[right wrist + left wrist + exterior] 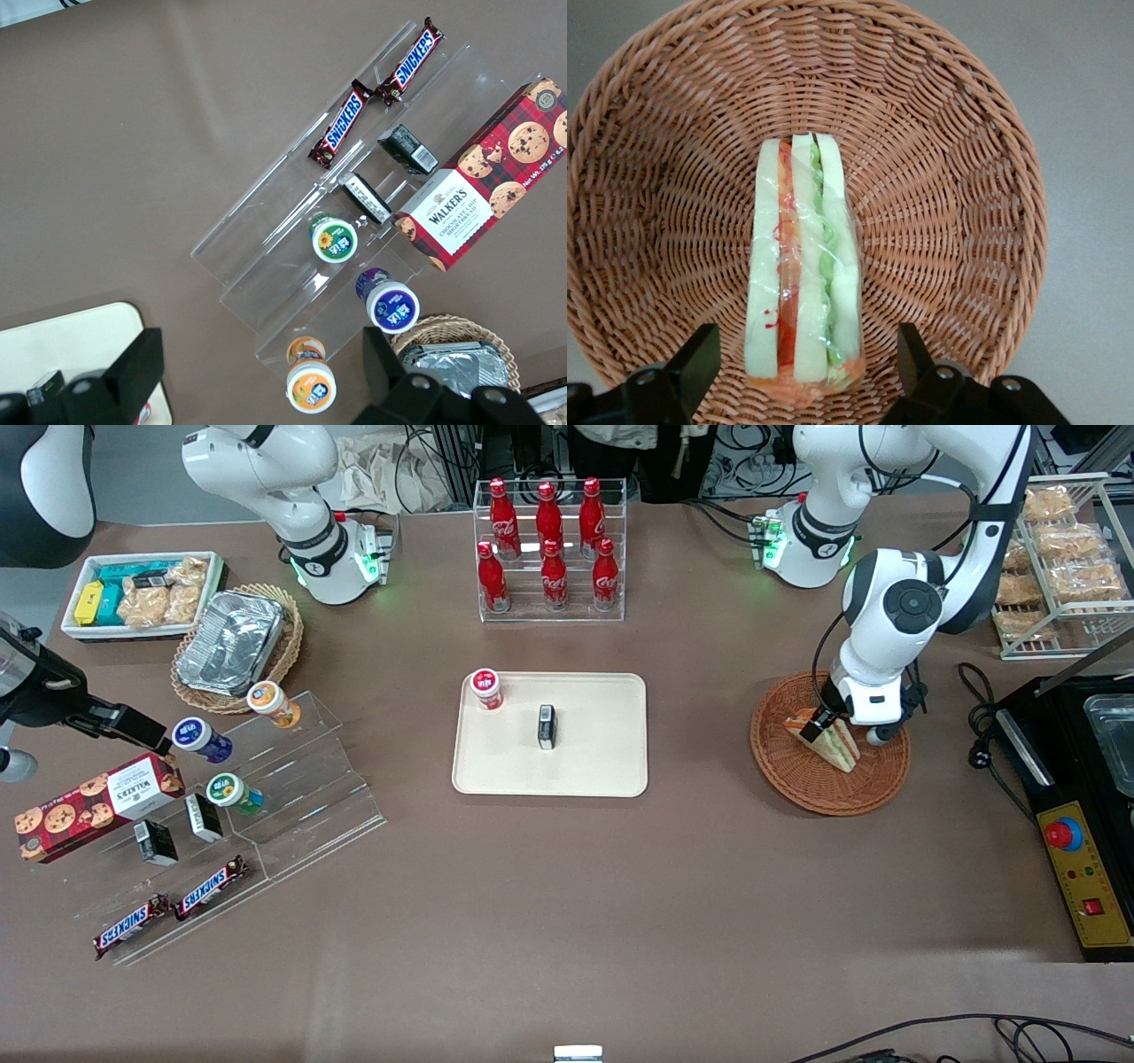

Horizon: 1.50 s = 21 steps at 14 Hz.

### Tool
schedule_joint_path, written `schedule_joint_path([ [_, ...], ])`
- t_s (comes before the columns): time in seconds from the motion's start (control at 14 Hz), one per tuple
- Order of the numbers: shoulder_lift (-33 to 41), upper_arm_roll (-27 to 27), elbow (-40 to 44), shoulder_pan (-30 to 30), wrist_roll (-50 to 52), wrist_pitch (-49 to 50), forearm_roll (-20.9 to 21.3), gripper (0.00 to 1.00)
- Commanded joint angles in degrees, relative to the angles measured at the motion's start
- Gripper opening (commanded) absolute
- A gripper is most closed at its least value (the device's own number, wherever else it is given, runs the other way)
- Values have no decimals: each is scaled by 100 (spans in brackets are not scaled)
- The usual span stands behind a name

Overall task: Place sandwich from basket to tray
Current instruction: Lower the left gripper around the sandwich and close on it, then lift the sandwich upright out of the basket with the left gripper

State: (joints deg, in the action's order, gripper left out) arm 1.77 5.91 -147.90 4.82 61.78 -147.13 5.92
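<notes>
The sandwich (834, 744), a plastic-wrapped wedge of white bread with red, orange and green filling, stands on edge in the reddish-brown wicker basket (797, 784) toward the working arm's end of the table. In the left wrist view the sandwich (802, 283) sits in the middle of the basket (966, 177). My left gripper (828, 733) is above the basket and open. Its gripper (806, 363) is above the sandwich's wide end, with one finger (700, 363) toward each side. The cream tray (585, 771) lies mid-table.
On the tray stand a red-capped cup (485, 688) and a small black box (547, 726). A cola bottle rack (549, 549) is farther from the camera than the tray. A black appliance (1085, 806) and a wire snack rack (1063, 567) flank the basket.
</notes>
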Motion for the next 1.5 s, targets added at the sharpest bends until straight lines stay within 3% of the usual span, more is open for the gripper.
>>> schedule_joint_path([
  [0.0,-97,-28,-55,19,439,-280,427,88],
  [0.14,-124,-28,-55,10,694,-298,603,78],
  [0.57,182,-11,94,28,906,147,656,8],
  [0.79,359,51,987,238,792,1699,665,0],
  [1.07,341,200,2649,362,-119,3942,499,0],
  [1.43,359,200,4187,300,-1692,5411,-484,0],
])
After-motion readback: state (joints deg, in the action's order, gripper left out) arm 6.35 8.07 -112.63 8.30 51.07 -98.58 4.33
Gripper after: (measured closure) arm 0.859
